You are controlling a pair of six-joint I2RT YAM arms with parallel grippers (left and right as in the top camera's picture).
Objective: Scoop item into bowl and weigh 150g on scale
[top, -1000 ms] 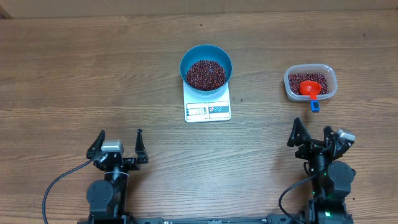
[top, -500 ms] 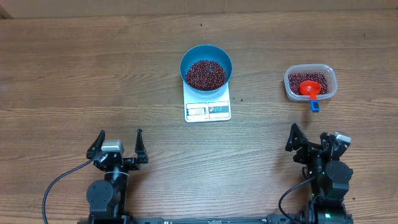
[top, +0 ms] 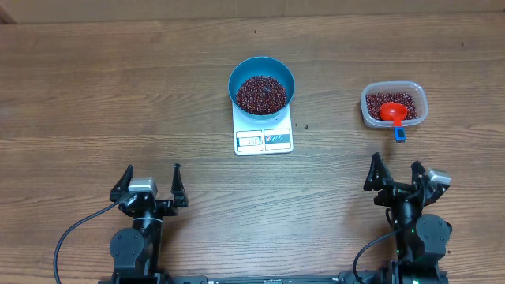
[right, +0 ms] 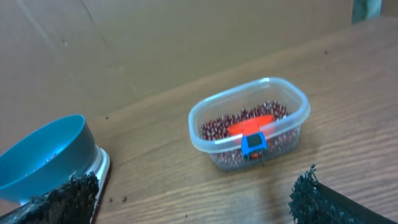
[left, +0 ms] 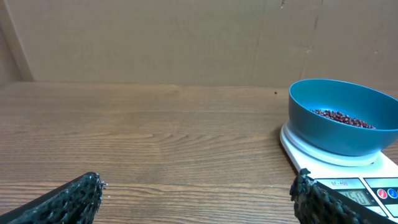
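The blue bowl [top: 261, 84] stands on the white scale [top: 263, 139], holding a heap of dark red-brown beans [top: 261, 93]. More beans fill a clear plastic tub [top: 394, 105], where an orange scoop [top: 394, 111] with a blue handle end lies. In the left wrist view the bowl [left: 339, 117] sits on the scale [left: 348, 171] at the right. The right wrist view has the tub [right: 250, 132] ahead and the bowl [right: 43, 155] at left. My left gripper [top: 150, 182] and right gripper [top: 396, 173] are both open and empty, near the front edge, well away from these things.
A few stray beans [top: 301, 125] lie on the wooden table [top: 118, 95] to the right of the scale. A brown cardboard wall [left: 155, 37] backs the table.
The right gripper has shifted slightly, first drawing back toward the front edge and then settling about where it is now. The left arm, bowl, scale and tub have not moved.
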